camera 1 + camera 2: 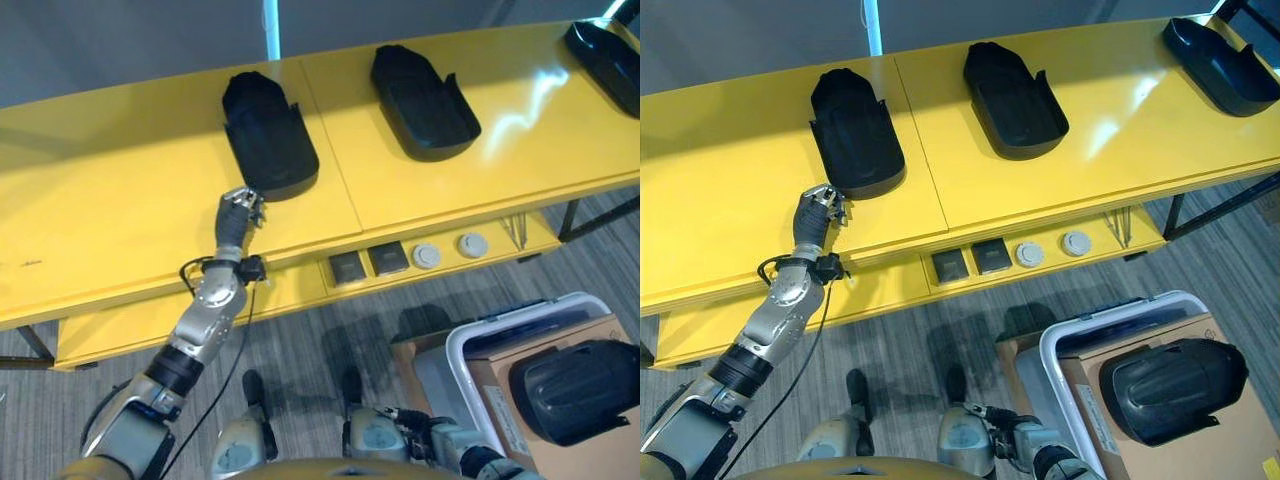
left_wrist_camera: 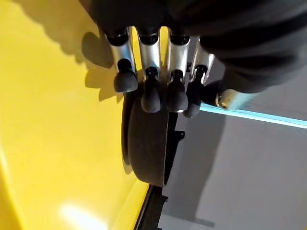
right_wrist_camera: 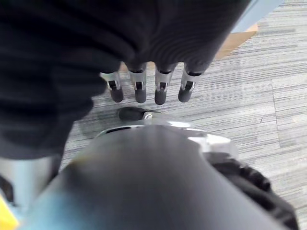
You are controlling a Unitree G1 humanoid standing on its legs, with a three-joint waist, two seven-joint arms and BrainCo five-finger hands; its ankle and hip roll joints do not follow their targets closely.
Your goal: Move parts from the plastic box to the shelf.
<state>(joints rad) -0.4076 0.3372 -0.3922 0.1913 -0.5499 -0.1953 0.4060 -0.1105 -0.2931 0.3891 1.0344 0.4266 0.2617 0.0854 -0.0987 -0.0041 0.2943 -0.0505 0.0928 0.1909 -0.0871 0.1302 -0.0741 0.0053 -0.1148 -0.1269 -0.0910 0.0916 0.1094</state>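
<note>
down by the robot's right side, a black part [image 1: 1170, 388] lies on cardboard [image 1: 1230, 445] inside the white-rimmed plastic box [image 1: 1065, 335], which stands on the grey carpet [image 1: 920, 335] just in front of the yellow shelf [image 1: 730, 190]. three more parts sit on the shelf top: the left part [image 1: 855, 135] nearest the left hand, a middle part [image 1: 1013, 100] on the next panel, and a far part [image 1: 1220, 50] at the right end, partly cut off by the edge. all three lie open side up, well apart from one another.

left hand [image 1: 817, 215] rests over the shelf top just at the near end of the left part; its fingers [image 2: 151, 91] are gently bent and relaxed, grasping nothing, with their dark tips beside the part's rounded edge. whether the tips touch the part cannot be told.

right hand [image 3: 148, 86] hangs low over the carpet beside the box, its fingers straight and loose, holding nothing.

on the lower ledge of the shelf, under the seam between the two top panels, two dark square pieces [image 1: 970, 262] lie side by side, with two round white pieces [image 1: 1052, 249] just to their right.
</note>
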